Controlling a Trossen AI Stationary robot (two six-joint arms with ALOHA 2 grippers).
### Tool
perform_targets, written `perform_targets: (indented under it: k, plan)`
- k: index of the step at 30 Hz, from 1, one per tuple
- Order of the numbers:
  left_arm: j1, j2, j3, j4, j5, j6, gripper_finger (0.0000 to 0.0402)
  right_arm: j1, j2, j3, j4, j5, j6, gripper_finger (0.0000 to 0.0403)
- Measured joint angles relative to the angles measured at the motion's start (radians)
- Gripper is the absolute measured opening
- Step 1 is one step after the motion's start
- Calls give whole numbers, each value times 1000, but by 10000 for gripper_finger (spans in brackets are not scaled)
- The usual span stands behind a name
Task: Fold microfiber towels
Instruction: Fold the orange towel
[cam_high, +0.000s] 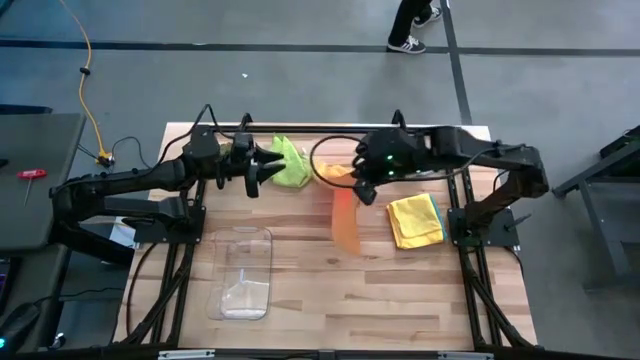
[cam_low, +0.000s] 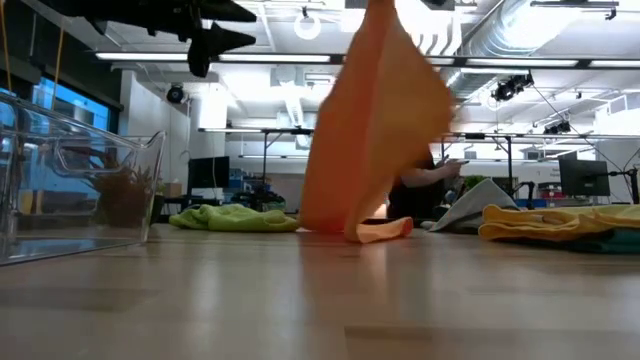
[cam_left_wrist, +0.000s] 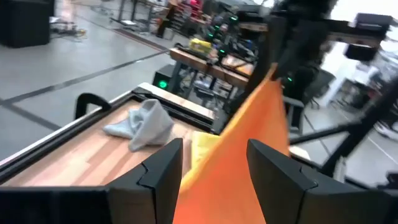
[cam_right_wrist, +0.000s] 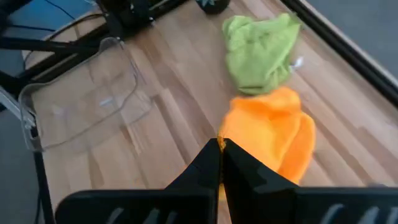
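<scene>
My right gripper (cam_high: 366, 190) is shut on the orange towel (cam_low: 370, 130), which hangs below it over the middle of the table. My left gripper (cam_high: 268, 163) is open and empty, held above the table left of the lime green towel (cam_high: 291, 165), which lies crumpled at the far edge. In the left wrist view the orange towel (cam_left_wrist: 249, 149) shows beyond the two open fingers. The yellow towel (cam_high: 413, 220) lies on a teal one at the right. The grey towel (cam_left_wrist: 143, 124) lies crumpled near the far edge. My right gripper pinches the orange towel's top end (cam_right_wrist: 239, 155) between its two shut fingers, which come from above and point down. The towel hangs below them in a slack, sloping sheet. Its lower end (cam_low: 385, 231) rests on the table, curled over.
A clear plastic bin (cam_high: 243, 272) lies on the near left part of the table and also shows in the low view (cam_low: 70, 180), with a small plant (cam_low: 130, 195) behind it. A person's feet (cam_high: 412, 30) are on the floor beyond the table.
</scene>
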Motion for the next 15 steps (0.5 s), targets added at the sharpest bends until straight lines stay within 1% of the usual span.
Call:
perform_targets:
  k: [4, 8, 11, 15]
  plan:
    - [-72, 23, 0, -1, -9, 49, 168, 0, 44, 0, 7, -87, -49, 0]
    - [-159, 74, 0, -6, -65, 53, 168, 10, 102, 0, -39, -135, -70, 0]
    - [-224, 133, 0, -7, -99, 55, 168, 49, 149, 0, -95, -186, -95, 0]
    - [-287, 213, 0, -7, -154, 73, 168, 132, 215, -1, -182, -273, -109, 0]
